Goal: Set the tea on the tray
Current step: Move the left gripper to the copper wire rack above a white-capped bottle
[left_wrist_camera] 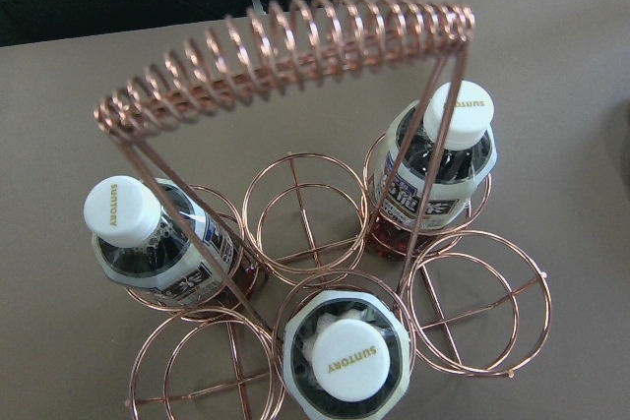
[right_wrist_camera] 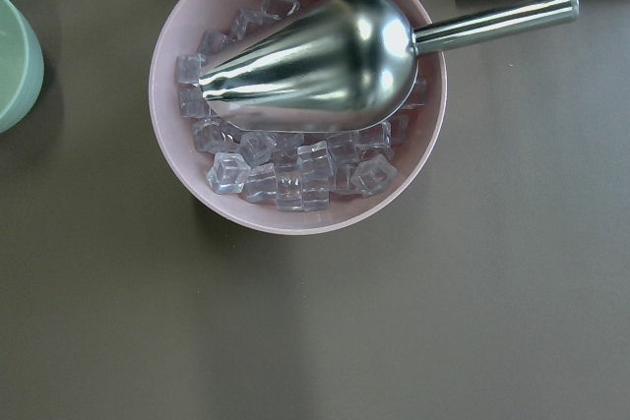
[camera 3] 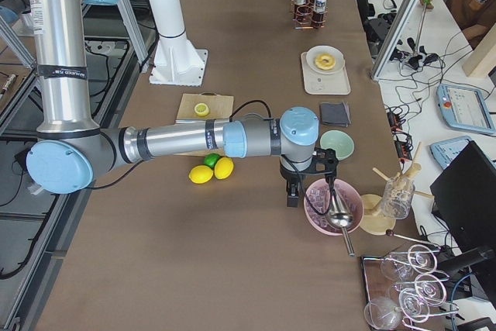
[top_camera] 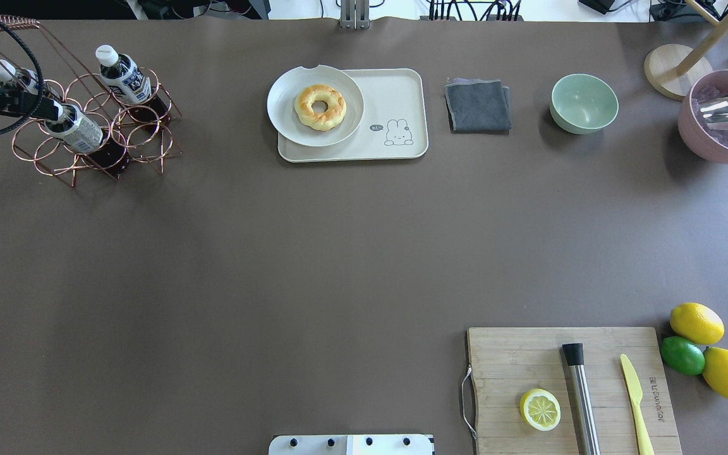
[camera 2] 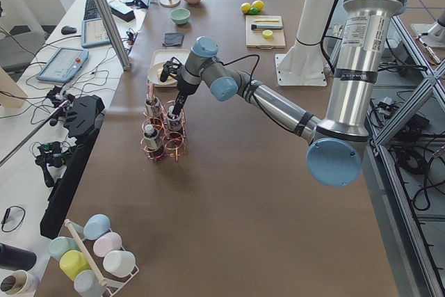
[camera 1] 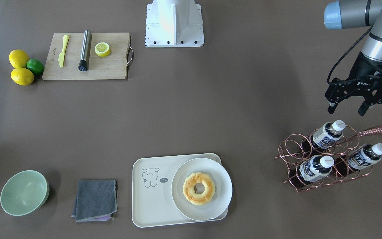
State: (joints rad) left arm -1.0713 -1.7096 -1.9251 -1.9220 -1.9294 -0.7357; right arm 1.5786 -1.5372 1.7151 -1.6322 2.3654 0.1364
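Three tea bottles stand in a copper wire rack (camera 1: 323,159): one at the back (camera 1: 327,134), one at the right (camera 1: 365,156), one at the front (camera 1: 313,167). The left wrist view looks down on their white caps (left_wrist_camera: 345,366). My left gripper (camera 1: 347,109) hovers just above and behind the rack, open and empty. The cream tray (camera 1: 151,202) with the bear drawing lies mid-table, also in the overhead view (top_camera: 395,95). A white plate (camera 1: 217,205) with a donut (camera 1: 198,188) covers its half nearer the rack. My right gripper (camera 3: 293,191) hangs over a pink bowl; it is open.
The pink bowl (right_wrist_camera: 197,145) of ice cubes holds a metal scoop (right_wrist_camera: 315,61). A grey cloth (camera 1: 95,199) and a green bowl (camera 1: 23,192) lie beyond the tray. A wooden cutting board (camera 1: 111,66) carries a knife, a muddler and a lemon half, with lemons (camera 1: 18,58) beside it.
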